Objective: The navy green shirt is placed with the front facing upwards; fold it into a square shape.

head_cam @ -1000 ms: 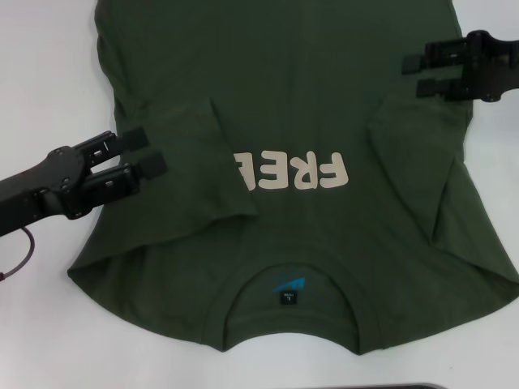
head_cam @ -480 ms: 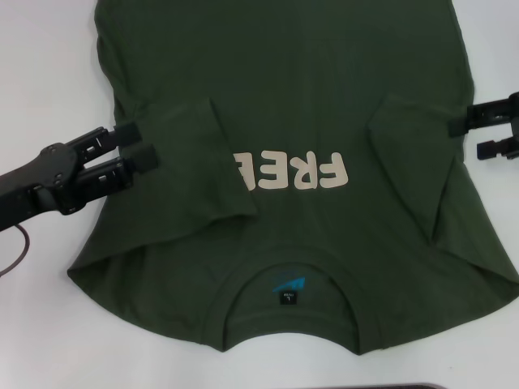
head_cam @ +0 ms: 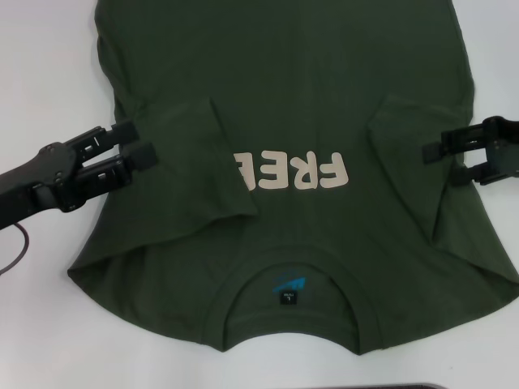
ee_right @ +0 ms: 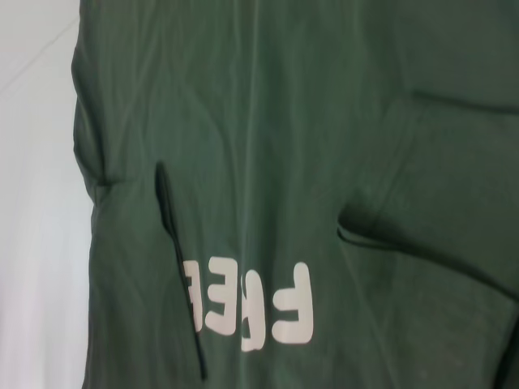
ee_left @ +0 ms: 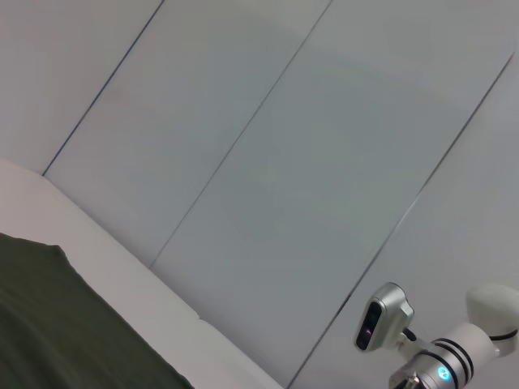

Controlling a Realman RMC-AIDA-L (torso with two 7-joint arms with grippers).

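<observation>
The navy green shirt [head_cam: 284, 73] lies flat on the white table, collar and teal label [head_cam: 289, 288] nearest me. Both short sleeves are folded inward; the left sleeve [head_cam: 186, 162] covers part of the cream lettering [head_cam: 296, 172]. My left gripper [head_cam: 144, 141] is open at the shirt's left edge, beside that folded sleeve, holding nothing. At the right edge, my right gripper [head_cam: 442, 164] is open and empty over the folded right sleeve [head_cam: 405, 154]. The right wrist view looks down on the shirt [ee_right: 308, 121] and its lettering [ee_right: 251, 304]. A corner of the shirt [ee_left: 57, 324] shows in the left wrist view.
Bare white table [head_cam: 49, 73] borders the shirt on the left and right. A thin cable [head_cam: 20, 251] hangs under my left arm. A dark strip [head_cam: 405, 386] lies at the near table edge. The left wrist view shows a grey panelled wall and a white camera unit [ee_left: 389, 324].
My right gripper has come down from the far right toward me and then moved inward over the right sleeve. The left gripper has shifted slightly outward. The shirt has not moved.
</observation>
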